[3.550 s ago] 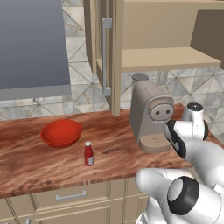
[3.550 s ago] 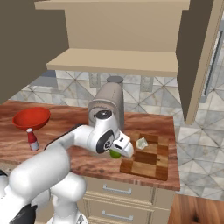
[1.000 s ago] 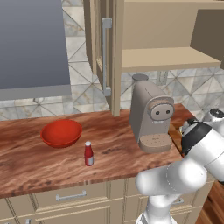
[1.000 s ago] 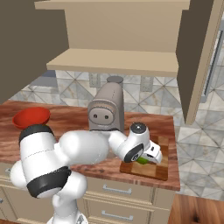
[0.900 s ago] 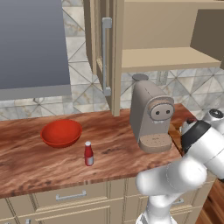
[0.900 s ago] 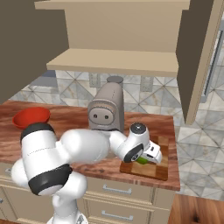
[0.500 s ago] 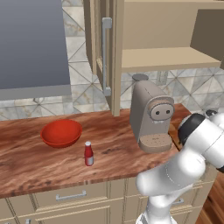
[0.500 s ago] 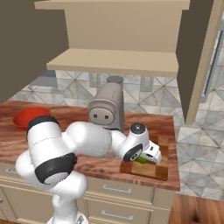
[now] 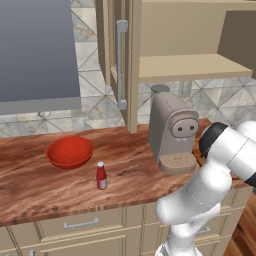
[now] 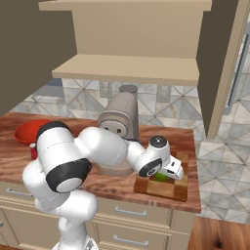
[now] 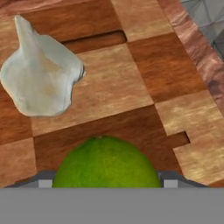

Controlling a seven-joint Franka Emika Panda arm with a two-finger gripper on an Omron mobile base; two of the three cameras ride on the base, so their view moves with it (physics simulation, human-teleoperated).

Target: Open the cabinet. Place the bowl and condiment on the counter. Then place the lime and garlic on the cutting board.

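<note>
Two items rest on the checkered cutting board (image 11: 131, 87): garlic (image 11: 41, 78) at ten o'clock, lime (image 11: 106, 164) at six between the wide claw (image 11: 106, 183).

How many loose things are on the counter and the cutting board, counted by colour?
Red: 2, the bowl and the ketchup bottle
Green: 1, the lime
Whitish: 1, the garlic
Grey-brown: 1, the coffee machine
Total: 5

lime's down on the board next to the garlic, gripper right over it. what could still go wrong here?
1. The lime is round and sits right at the gripper; a nudge on retreat may roll it off the cutting board.
2. The garlic lies close beside it, so a sideways pull-out might knock it.
3. The arm is folded tight beside the coffee machine; a wide swing may clip it.
</note>
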